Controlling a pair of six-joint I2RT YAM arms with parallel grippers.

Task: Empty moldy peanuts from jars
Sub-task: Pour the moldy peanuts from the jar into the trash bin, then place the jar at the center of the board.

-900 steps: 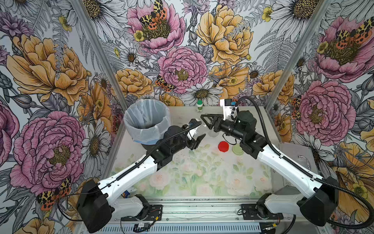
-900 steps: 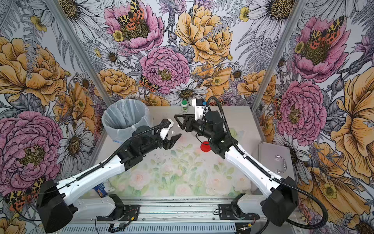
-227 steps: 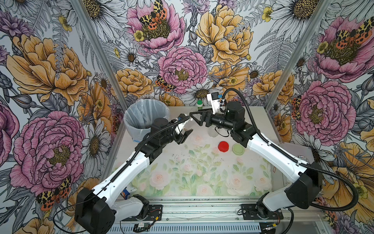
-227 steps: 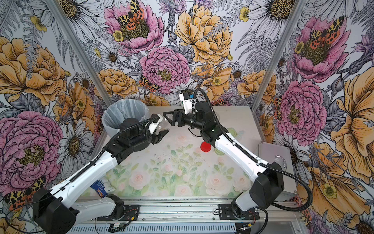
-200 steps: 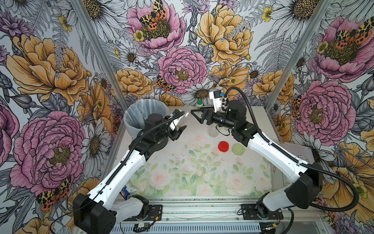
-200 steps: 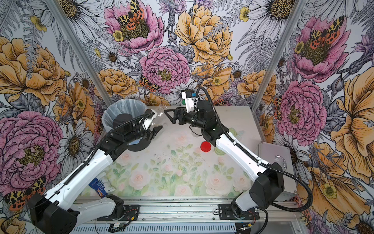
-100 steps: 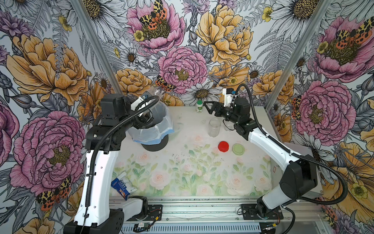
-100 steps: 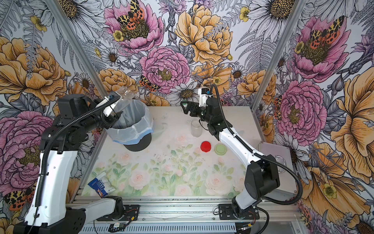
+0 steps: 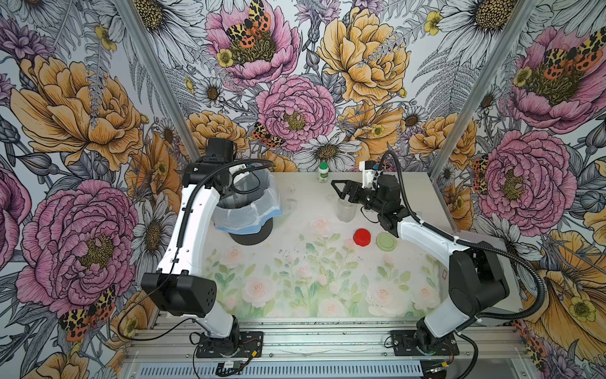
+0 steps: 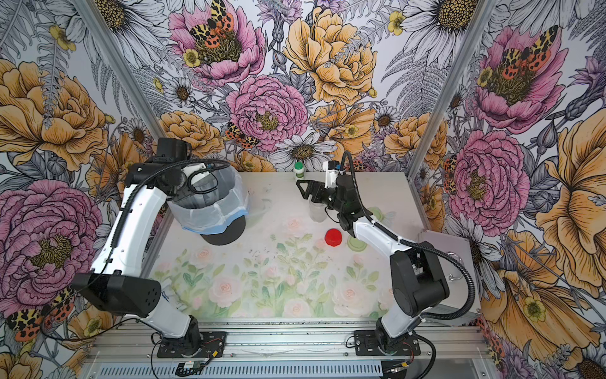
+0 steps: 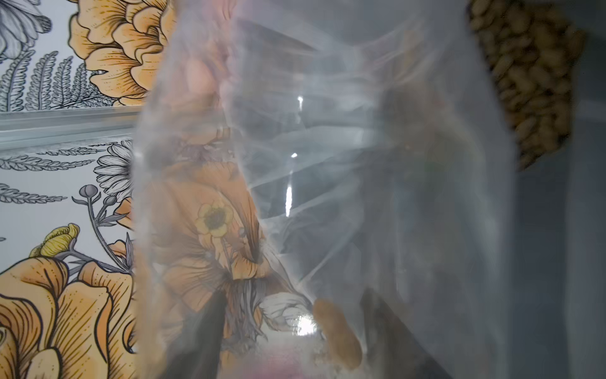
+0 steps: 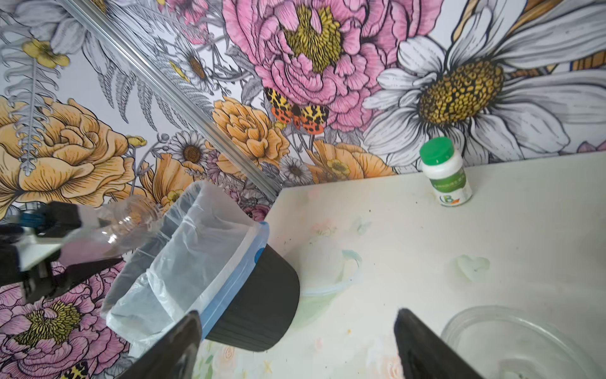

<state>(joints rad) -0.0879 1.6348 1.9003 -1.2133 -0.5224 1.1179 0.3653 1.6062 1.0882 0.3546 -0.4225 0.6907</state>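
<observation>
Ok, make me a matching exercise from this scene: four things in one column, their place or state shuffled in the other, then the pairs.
Things:
1. red lid
2. white bottle
3. clear jar
4. right gripper

States:
A. held by the left gripper, tipped toward the bin
B. jaws open, holding nothing
C. standing by the back wall
D. lying flat beside the pale green lid

Pairs: 1-D, 2-C, 3-A, 4-B

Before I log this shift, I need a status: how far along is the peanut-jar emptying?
Done: a heap of peanuts lies in the lined bin; the red lid and green lid lie off on the table. In hand: the left fingers hold a jar tipped over the bin, one peanut inside. Left: the open jar below the spread right fingers looks empty; a third jar I cannot make out.
</observation>
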